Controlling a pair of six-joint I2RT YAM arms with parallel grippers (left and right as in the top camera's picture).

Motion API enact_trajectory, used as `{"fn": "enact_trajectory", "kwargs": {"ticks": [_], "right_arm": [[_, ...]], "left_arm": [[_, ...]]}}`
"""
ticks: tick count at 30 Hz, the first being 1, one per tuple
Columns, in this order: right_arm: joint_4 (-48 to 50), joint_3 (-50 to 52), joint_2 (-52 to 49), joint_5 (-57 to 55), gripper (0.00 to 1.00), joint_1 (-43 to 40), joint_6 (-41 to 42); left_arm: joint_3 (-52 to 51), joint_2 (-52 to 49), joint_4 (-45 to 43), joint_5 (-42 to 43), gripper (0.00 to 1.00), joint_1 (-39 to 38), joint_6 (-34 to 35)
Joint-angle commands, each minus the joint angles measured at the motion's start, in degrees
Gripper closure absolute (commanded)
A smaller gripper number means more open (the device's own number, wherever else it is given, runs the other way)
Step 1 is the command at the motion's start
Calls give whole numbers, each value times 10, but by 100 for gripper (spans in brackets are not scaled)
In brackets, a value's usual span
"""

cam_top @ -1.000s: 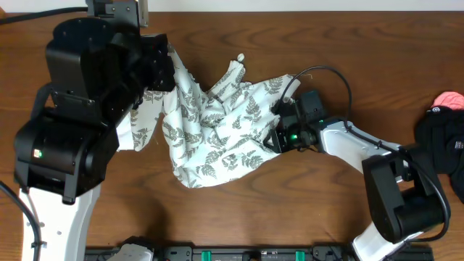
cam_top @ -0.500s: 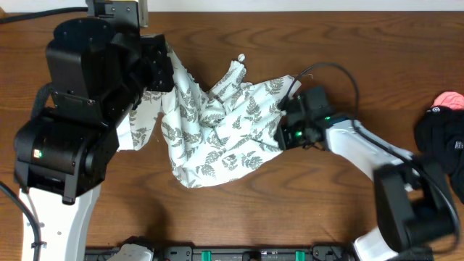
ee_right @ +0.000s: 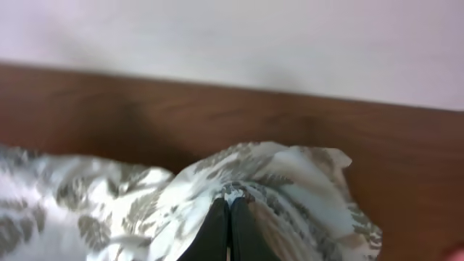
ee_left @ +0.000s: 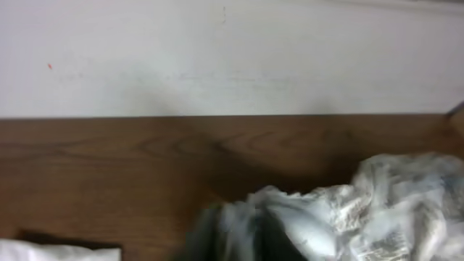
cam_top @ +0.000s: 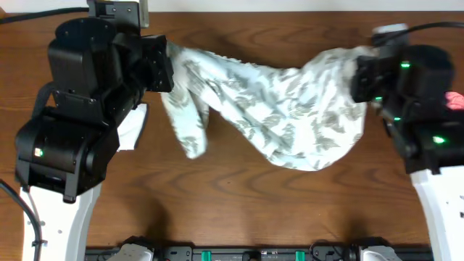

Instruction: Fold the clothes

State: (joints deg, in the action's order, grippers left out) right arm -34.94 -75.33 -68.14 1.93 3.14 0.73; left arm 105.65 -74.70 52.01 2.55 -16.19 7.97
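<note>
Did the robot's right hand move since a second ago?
Yes. The right gripper has swung right and toward the far edge of the table, dragging the leafy cloth out wide with it.

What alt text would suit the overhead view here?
A cream fern-print garment is stretched over a wooden table between the left arm, at upper left, and the right arm, at the right edge. A white cloth peeks out beside the left arm.
</note>
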Motion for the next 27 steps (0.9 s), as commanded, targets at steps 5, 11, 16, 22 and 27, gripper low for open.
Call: {"fn": "enact_trajectory", "kwargs": {"ticks": [5, 11, 16, 22, 27], "right_arm": [[17, -101, 14, -39, 99, -124, -30], [75, -172, 9, -6, 99, -162, -29], [66, -210, -13, 187, 99, -161, 12], [59, -210, -59, 292, 99, -133, 31], [37, -210, -106, 367, 99, -72, 31]], "left_arm": [[4, -16, -3, -7, 15, -1, -7], [4, -22, -4, -7, 14, -1, -7], [4, -27, -4, -6, 14, -1, -6], [4, -29, -4, -4, 13, -1, -6], [4, -29, -7, -1, 14, -1, -7]]}}
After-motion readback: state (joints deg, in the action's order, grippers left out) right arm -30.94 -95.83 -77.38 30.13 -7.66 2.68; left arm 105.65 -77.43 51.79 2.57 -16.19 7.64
